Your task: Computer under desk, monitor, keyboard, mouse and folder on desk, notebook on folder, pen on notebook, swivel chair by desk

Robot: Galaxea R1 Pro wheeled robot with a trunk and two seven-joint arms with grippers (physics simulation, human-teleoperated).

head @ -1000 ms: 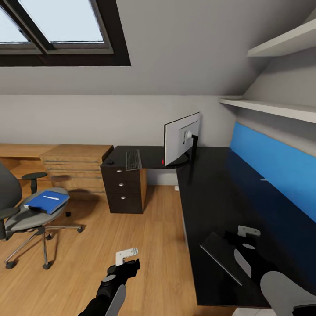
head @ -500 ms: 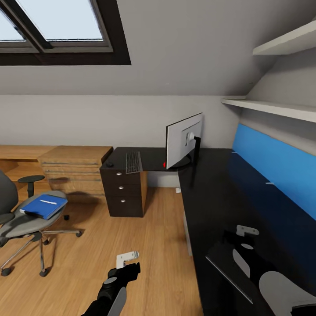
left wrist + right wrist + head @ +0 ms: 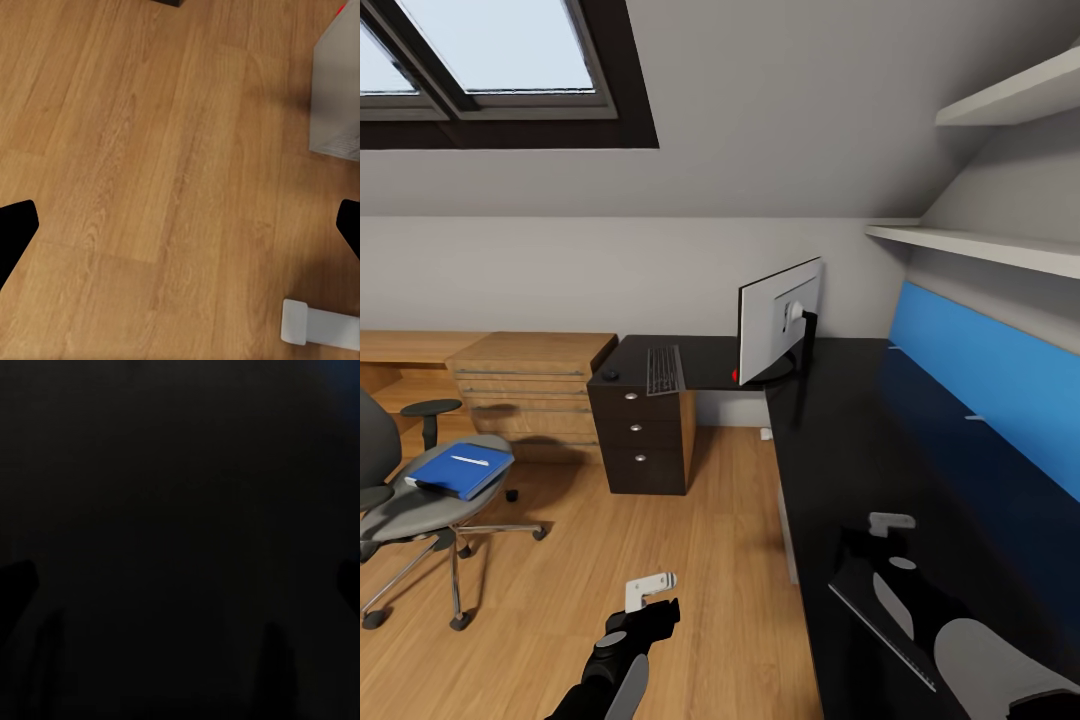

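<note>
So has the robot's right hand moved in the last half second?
Yes. The right hand has slid left and slightly down the head view, away from the desk's blue back panel, above the black desk.

Bare wooden floor point(image 3: 710, 540) lies open between the swivel chair point(image 3: 420, 500) and the table point(image 3: 860, 440). The monitor point(image 3: 778, 320) blocks the table's inner corner; a dark, flat thing lies by its long edge.

folder point(image 3: 460, 470) bright blue; desk point(image 3: 860, 430) black, blue back panel; swivel chair point(image 3: 400, 510) grey; floor point(image 3: 700, 560) tan wood-grain
</note>
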